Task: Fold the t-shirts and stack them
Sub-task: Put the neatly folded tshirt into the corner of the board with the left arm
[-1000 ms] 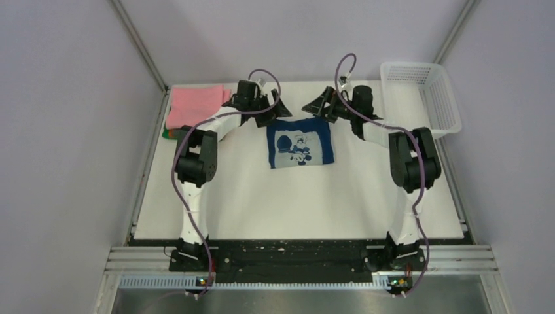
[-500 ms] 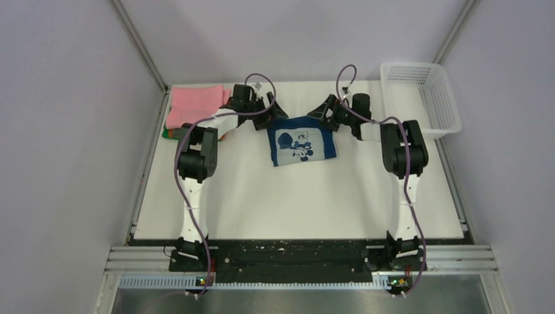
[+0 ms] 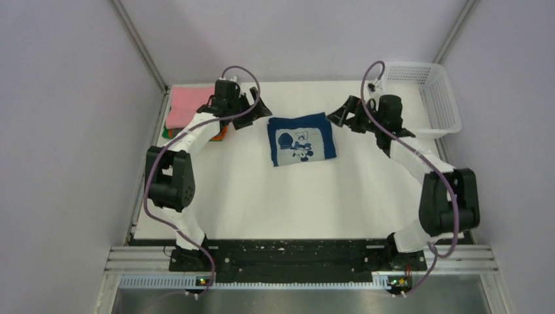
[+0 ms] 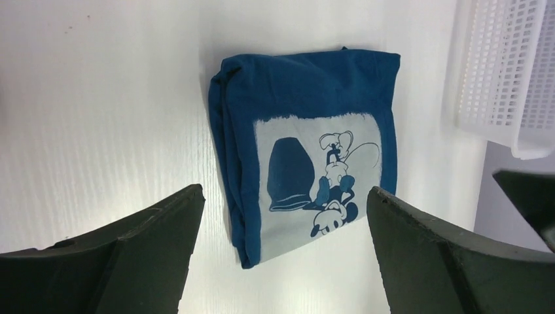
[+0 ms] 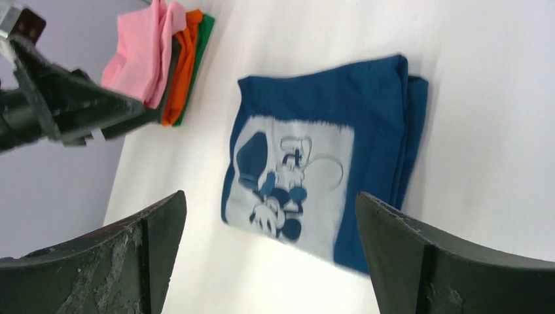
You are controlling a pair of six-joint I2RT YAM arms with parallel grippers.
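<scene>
The dark navy t-shirt [image 3: 301,139] lies folded in a rectangle at the table's back middle, white cartoon print facing up. It also shows in the left wrist view [image 4: 304,157] and the right wrist view [image 5: 321,163]. My left gripper [image 3: 258,112] is open and empty just left of the shirt's back left corner [image 4: 285,191]. My right gripper [image 3: 341,115] is open and empty just right of its back right corner [image 5: 269,195]. Neither touches the shirt. The folded pink shirt [image 3: 186,104] tops a stack at the back left, over orange [image 5: 185,62] and green [image 5: 199,46] ones.
A white lattice basket [image 3: 425,91] stands at the back right corner; it also shows in the left wrist view [image 4: 504,72]. The left arm reaches partly over the stack. Grey walls close the table at left, right and back.
Both arms have swung outward, the left gripper to the left and the right gripper to the right, away from the navy shirt. The shirt lies slightly more askew.
</scene>
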